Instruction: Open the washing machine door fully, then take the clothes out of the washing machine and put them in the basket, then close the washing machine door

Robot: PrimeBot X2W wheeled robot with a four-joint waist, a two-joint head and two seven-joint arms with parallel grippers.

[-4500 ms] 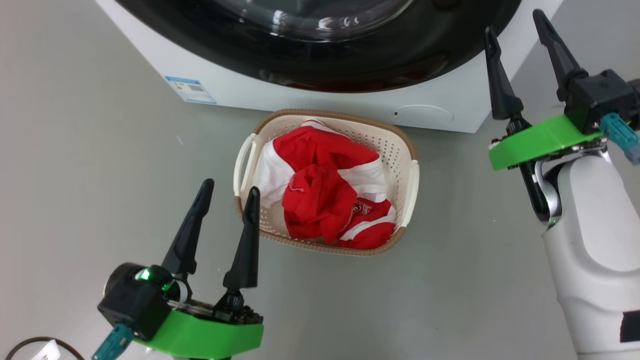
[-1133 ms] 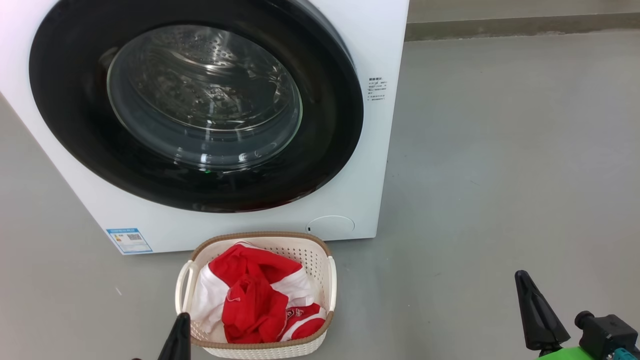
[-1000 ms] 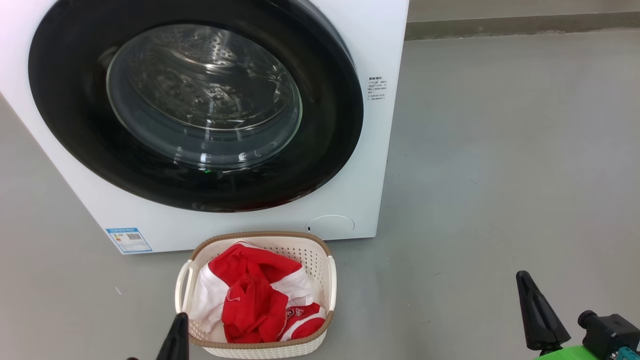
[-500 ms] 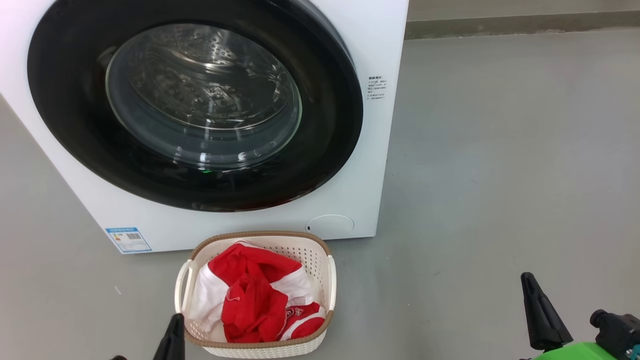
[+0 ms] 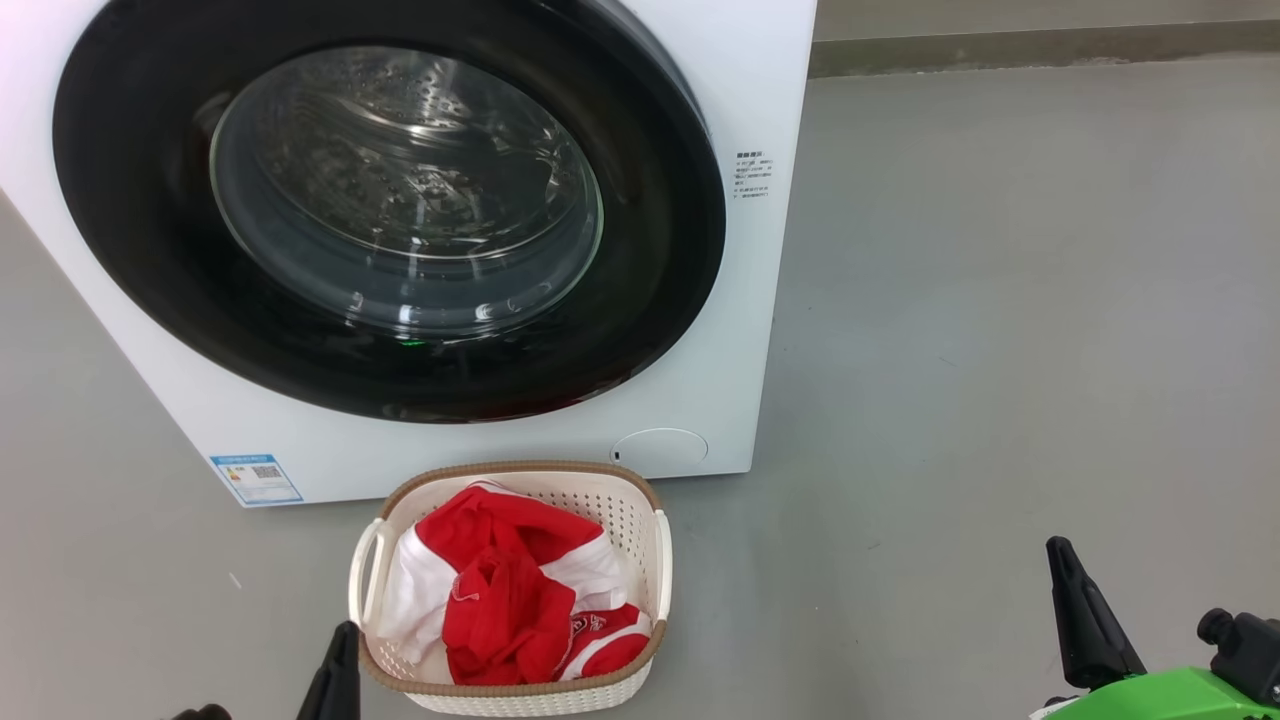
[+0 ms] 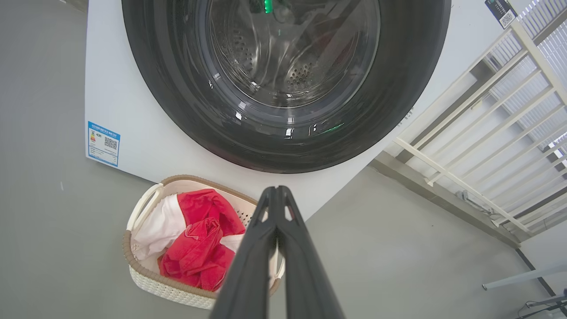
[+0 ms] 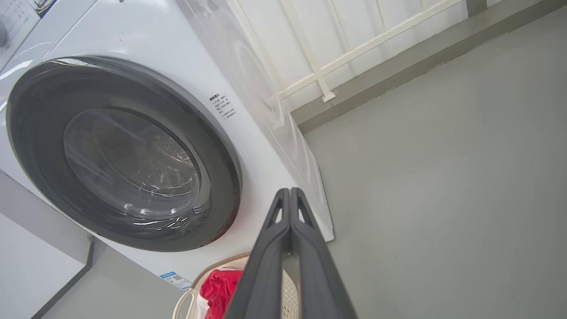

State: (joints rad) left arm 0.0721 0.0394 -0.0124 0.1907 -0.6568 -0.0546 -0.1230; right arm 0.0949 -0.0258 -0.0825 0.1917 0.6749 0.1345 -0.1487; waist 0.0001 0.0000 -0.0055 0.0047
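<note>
**Two shut grippers, one door to doubt**

Both are empty: the left gripper and the right gripper each have their fingers pressed tip to tip, holding nothing. They hang in front of the washing machine, clear of it. The washing machine door lies flat against the machine's front and looks closed. The clothes sit heaped in the basket, which stands on the floor just in front of the machine, below the door. By that lay, the task reads as finished or nearly so.

The main risk is a door pushed to but not latched — no picture shows whether it has caught, so it could spring ajar. The left gripper is little risk to the basket, held well above it and back from it on its side away from the machine. A careless sweep there would pass clear above the basket.
</note>
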